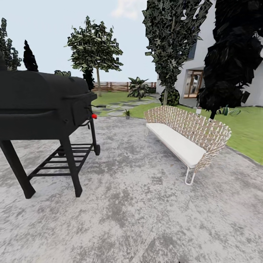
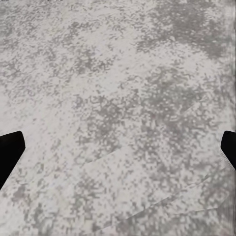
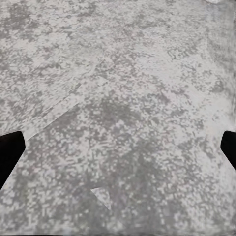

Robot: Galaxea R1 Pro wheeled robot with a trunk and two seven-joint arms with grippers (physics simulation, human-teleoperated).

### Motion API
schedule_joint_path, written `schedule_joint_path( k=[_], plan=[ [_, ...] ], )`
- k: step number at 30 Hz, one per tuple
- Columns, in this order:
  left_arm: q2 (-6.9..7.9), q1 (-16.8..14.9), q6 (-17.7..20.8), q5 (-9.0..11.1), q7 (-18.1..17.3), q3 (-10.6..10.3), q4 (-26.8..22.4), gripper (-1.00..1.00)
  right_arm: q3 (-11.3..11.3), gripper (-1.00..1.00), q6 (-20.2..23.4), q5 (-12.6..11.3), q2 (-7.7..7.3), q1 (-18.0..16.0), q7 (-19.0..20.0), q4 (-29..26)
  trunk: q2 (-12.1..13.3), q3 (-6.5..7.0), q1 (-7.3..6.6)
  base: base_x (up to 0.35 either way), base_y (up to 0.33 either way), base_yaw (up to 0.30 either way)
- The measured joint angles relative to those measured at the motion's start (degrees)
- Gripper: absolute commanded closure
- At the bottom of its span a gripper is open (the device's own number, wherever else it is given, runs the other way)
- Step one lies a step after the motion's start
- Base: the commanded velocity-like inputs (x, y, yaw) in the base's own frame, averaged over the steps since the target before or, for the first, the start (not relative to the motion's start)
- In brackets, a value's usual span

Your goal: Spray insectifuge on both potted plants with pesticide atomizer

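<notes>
Standing on a mottled grey paved patio [image 1: 138, 204], the robot looks across it, with a black barrel grill [image 1: 44, 106] at the left of the frame and a woven sofa [image 1: 186, 135] with a white cushion at right of centre. Beyond the paving, near the upper middle, one small potted plant [image 1: 127, 114] sits at the lawn's [image 1: 248, 131] edge beside grey stepping stones [image 1: 120, 106], before a brown fence [image 1: 113, 86]. Each wrist view shows the left hand [image 2: 118, 152] and right hand [image 3: 118, 152] spread wide over bare paving, holding nothing.
</notes>
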Motion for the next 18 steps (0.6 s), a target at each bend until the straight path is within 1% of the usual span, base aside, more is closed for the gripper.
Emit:
schedule_joint_path(
  k=[3, 8, 12, 18],
  plan=[
    [0.00, 0.0, 0.0, 0.0, 0.0, 0.0, 0.0, -1.00, 0.0, -1.00, 0.0, 0.0, 0.00, 0.0, 0.0, 0.0, -1.2, -0.61, 0.66, 0.000, 0.000, -0.163],
    [0.01, 0.0, 0.0, 0.0, 0.0, 0.0, 0.0, -1.00, 0.1, -1.00, -0.1, 0.1, 0.03, 0.0, 0.1, 0.0, -3.2, -1.54, 1.76, 0.000, 0.000, -0.030],
    [0.01, 0.0, 0.0, 0.0, 0.0, 0.0, 0.0, -1.00, 0.1, -1.00, -0.1, 0.1, 0.08, 0.0, 0.0, 0.0, -4.8, -2.35, 2.64, 0.000, 0.000, 0.100],
    [0.01, 0.0, 0.0, 0.0, 0.0, 0.0, 0.0, -1.00, 0.1, -1.00, -0.1, 0.2, 0.17, 0.0, 0.0, 0.0, -7.2, -3.77, 3.96, 0.000, 0.000, 0.173]
  ],
)
